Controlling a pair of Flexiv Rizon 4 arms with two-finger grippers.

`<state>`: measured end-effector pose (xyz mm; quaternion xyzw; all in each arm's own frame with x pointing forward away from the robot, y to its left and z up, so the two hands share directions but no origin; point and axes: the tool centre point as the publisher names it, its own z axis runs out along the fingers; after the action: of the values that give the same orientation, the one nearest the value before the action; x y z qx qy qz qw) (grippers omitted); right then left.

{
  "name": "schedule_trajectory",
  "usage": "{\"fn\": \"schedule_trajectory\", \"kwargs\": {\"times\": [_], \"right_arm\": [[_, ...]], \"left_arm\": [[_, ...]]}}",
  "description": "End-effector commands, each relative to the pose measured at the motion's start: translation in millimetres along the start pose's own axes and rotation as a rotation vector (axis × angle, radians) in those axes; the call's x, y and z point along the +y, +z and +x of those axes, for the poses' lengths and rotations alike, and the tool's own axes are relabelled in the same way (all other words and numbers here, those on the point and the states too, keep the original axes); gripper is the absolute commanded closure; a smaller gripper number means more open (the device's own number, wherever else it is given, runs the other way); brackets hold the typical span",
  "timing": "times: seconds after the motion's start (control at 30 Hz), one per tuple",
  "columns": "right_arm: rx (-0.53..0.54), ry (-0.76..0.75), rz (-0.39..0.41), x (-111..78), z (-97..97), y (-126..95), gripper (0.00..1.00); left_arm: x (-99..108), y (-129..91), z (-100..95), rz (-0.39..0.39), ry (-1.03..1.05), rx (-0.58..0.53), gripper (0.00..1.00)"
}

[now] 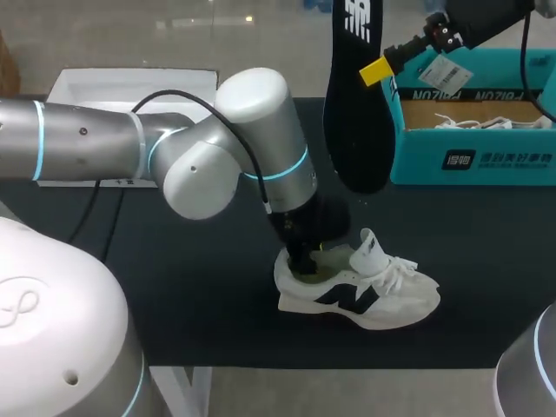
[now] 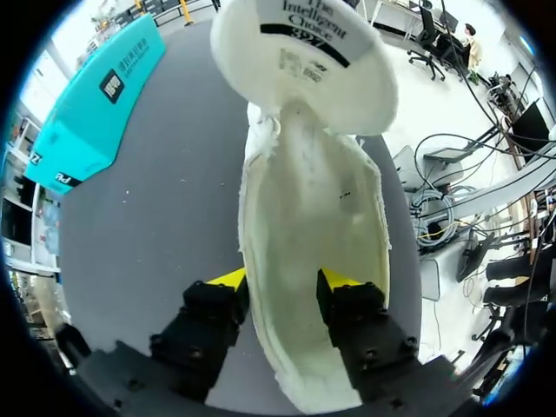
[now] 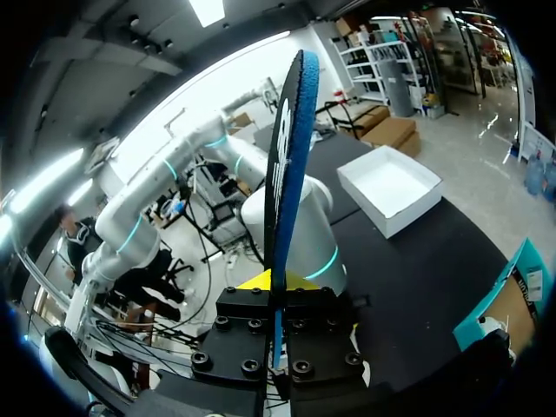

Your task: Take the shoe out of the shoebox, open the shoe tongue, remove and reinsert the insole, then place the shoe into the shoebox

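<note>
A white sneaker (image 1: 365, 295) with a dark side logo lies on the black mat, its tongue (image 1: 369, 250) pulled up. My left gripper (image 1: 300, 259) is at the heel opening. In the left wrist view its fingers straddle the sneaker's (image 2: 313, 226) side wall, one outside and one inside. The left gripper (image 2: 285, 280) is open, its inner finger standing clear of the wall. My right gripper (image 1: 382, 68) is shut on the black insole (image 1: 354, 104), which hangs upright above the mat. In the right wrist view the insole (image 3: 287, 156) rises edge-on from the right gripper (image 3: 276, 295).
The teal shoebox (image 1: 473, 161) stands open at the back right with paper and laces inside. A white lid (image 1: 130, 87) lies at the back left. My left arm's elbow (image 1: 252, 130) bulks over the middle of the mat.
</note>
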<state>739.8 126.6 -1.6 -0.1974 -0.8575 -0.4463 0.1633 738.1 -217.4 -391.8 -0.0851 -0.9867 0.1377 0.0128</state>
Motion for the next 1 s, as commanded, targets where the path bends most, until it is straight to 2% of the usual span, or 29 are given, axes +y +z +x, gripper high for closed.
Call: {"fn": "schedule_trajectory", "kwargs": {"times": [0.03, 0.53, 0.77, 0.87, 1.0], "right_arm": [[0.001, 0.001, 0.002, 0.6, -0.9, 0.8, 1.00], [-0.003, 0.011, 0.004, -0.4, 0.8, -2.0, 1.00], [-0.024, 0.045, 0.000, -4.7, 16.8, -20.9, 1.00], [-0.021, 0.047, 0.003, -2.2, 21.2, -20.7, 1.00], [-0.030, 0.065, -0.011, -2.0, 20.9, -22.3, 1.00]], "left_arm": [[-0.2, 15.1, -1.9, 0.007, 0.003, 0.008, 1.00], [-2.8, 10.7, -1.1, 0.000, 0.081, 0.050, 1.00], [-8.3, 8.2, -7.5, 0.014, 0.140, 0.053, 1.00], [-11.9, 6.9, -12.8, 0.030, 0.167, 0.031, 1.00], [-14.8, 3.1, -22.5, 0.041, 0.276, 0.058, 1.00]]}}
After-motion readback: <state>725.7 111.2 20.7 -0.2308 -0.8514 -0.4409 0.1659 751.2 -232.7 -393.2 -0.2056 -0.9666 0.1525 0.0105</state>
